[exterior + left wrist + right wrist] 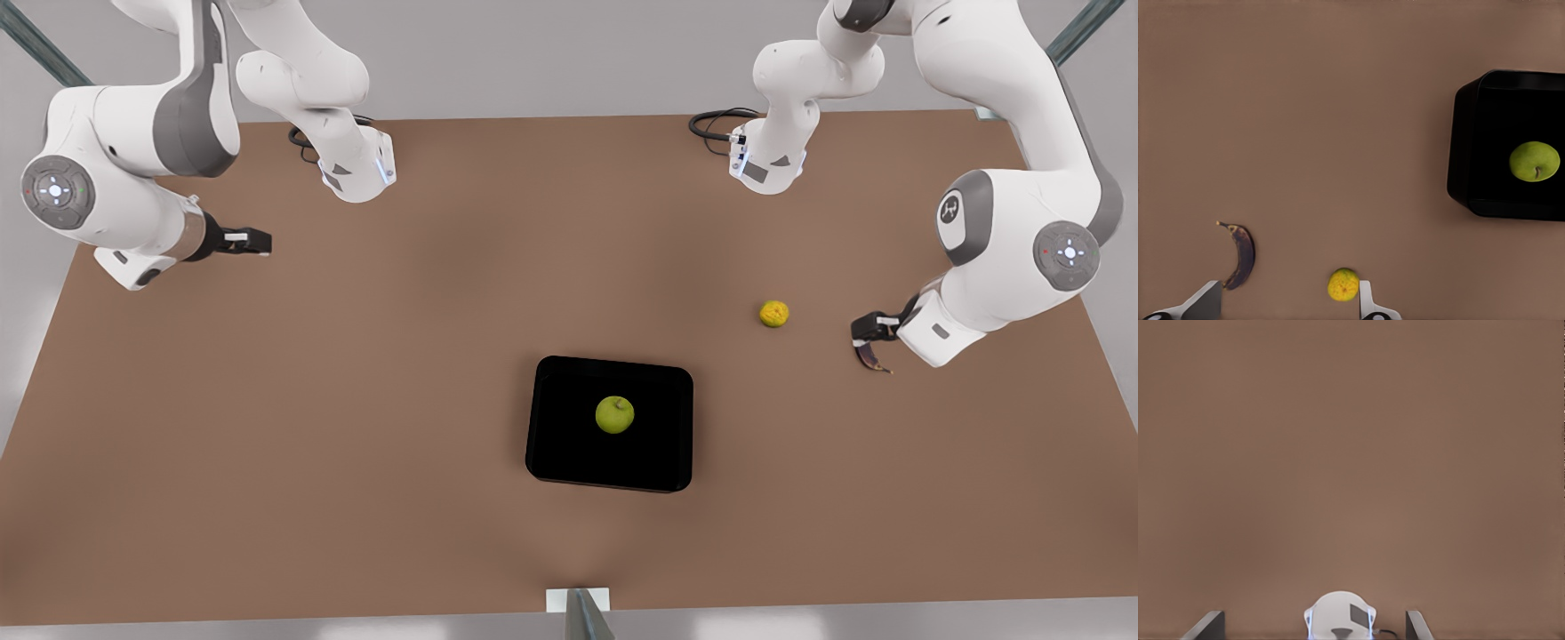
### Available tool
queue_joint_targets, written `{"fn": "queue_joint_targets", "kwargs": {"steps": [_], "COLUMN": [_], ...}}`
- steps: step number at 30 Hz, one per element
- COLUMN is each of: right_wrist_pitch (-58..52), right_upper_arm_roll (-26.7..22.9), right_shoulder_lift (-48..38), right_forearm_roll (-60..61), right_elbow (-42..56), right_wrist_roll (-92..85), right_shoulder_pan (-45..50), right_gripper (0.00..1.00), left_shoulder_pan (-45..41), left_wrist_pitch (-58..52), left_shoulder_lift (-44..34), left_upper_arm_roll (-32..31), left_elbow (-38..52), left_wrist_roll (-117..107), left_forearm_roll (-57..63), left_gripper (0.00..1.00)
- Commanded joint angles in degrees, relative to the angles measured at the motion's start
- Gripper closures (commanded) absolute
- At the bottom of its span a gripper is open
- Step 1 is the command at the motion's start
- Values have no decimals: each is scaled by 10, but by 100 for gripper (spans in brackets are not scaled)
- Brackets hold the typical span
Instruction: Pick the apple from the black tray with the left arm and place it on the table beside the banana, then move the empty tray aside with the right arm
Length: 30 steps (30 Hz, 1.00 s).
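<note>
Both grippers' jaws stand apart: left gripper by the dark curved banana, right gripper waiting upper left. The smooth yellow-green apple could roll off the matte black tray onto the brown counter if pinched off-centre.

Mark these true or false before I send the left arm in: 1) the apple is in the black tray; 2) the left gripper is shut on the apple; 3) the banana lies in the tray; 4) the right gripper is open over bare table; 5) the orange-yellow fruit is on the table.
1) True: the apple sits in the black tray.
2) False: the left gripper is open and empty, near the banana.
3) False: the banana lies on the table.
4) True: the right gripper is open.
5) True: the orange-yellow fruit lies outside the tray.
</note>
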Motion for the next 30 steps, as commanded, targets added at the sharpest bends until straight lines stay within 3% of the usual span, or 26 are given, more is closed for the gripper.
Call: {"fn": "queue_joint_targets", "kwargs": {"steps": [1, 5, 11, 13, 17, 30], "right_wrist_pitch": [-28, -29, -29, -29, -84, -100], "right_upper_arm_roll": [4, 3, 3, 3, 7, 7], "right_shoulder_lift": [0, 1, 1, 1, 6, 16], "right_forearm_roll": [-12, -12, -12, -12, -10, -7], "right_elbow": [0, 0, 0, 0, -1, -1], "right_wrist_roll": [6, 6, 6, 6, 2, 1], "right_shoulder_pan": [-5, -5, -6, -6, -5, -5], "right_gripper": [0, 0, 0, 0, 0, 0], "left_shoulder_pan": [0, -26, -167, -206, -265, -283], "left_wrist_pitch": [25, 9, 21, 31, 115, 319], "left_shoulder_lift": [-1, 14, 76, 140, 230, 337], "left_upper_arm_roll": [0, -10, -29, -29, -29, -28], "left_elbow": [1, 32, 58, 123, 131, 134], "left_wrist_roll": [1, 12, -138, -232, -362, -416], "left_forearm_roll": [1, -1, 4, 3, 40, 54], "left_gripper": [0, 0, 0, 0, 0, 0]}}
